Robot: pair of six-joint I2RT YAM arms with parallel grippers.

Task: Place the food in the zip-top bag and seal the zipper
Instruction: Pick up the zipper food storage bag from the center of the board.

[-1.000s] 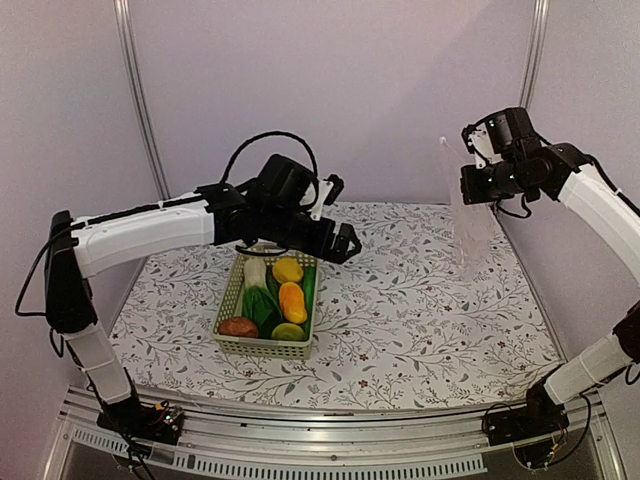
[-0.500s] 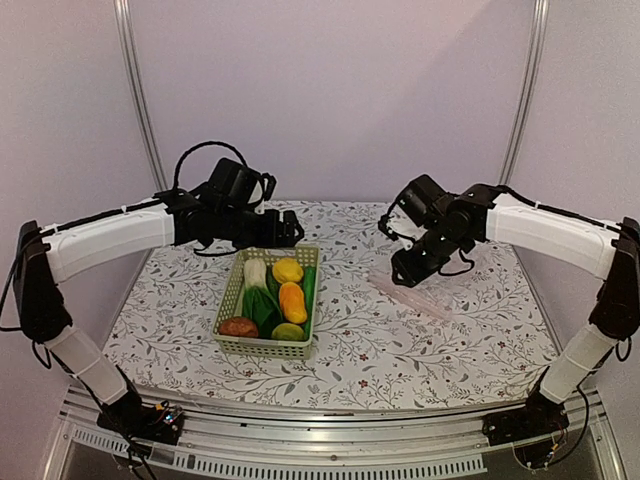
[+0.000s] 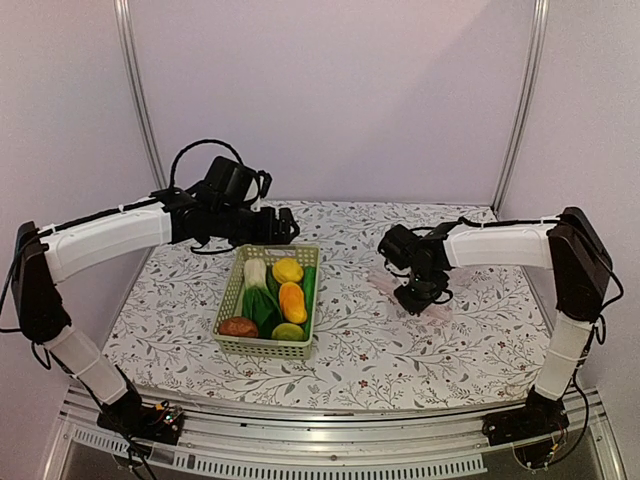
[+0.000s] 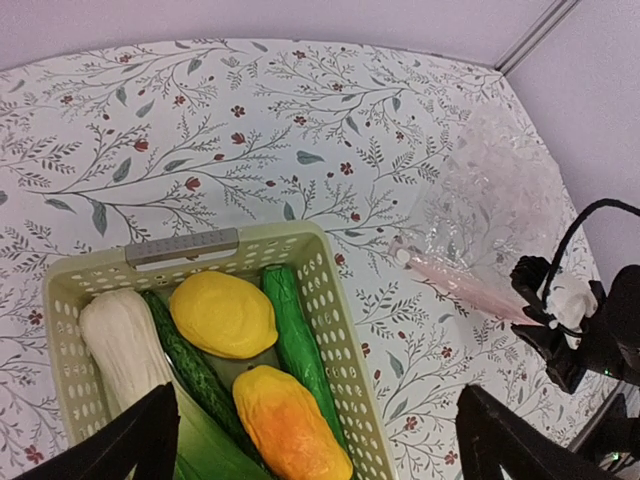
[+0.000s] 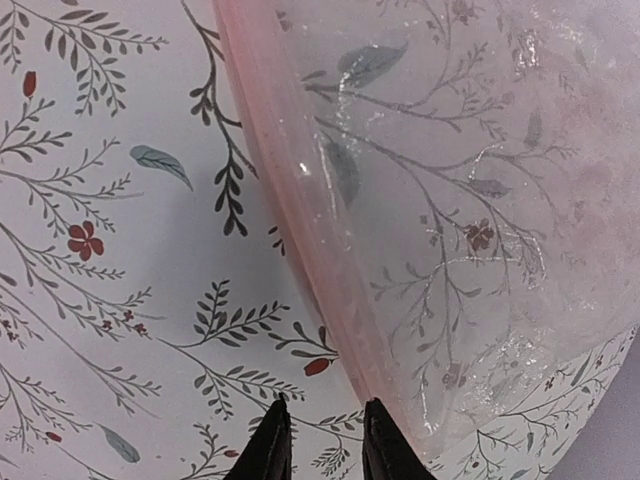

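The food lies in a pale green basket [image 3: 262,347]: a yellow fruit [image 4: 222,315], an orange fruit [image 4: 290,420], a green cucumber [image 4: 292,335], white-stemmed bok choy [image 4: 118,345], a reddish-brown piece [image 3: 238,326] and a yellow-green fruit [image 3: 288,331]. My left gripper [image 3: 276,228] hovers over the basket's far end, open wide and empty. The clear zip-top bag [image 4: 492,190] lies flat on the table right of the basket. Its pinkish zipper [image 5: 300,230] runs down to my right gripper [image 5: 325,445], low over the cloth. That gripper's fingers stand slightly apart with only cloth between them.
A floral cloth [image 3: 360,340] covers the table. Grey walls stand behind and at the sides, with a metal post [image 3: 520,100] at the back right. The basket wall [image 4: 340,330] is directly under the left fingers.
The right arm swung down from high at the right, brought the bag to the table and let go of it. The left arm drew back to the left, then held still.
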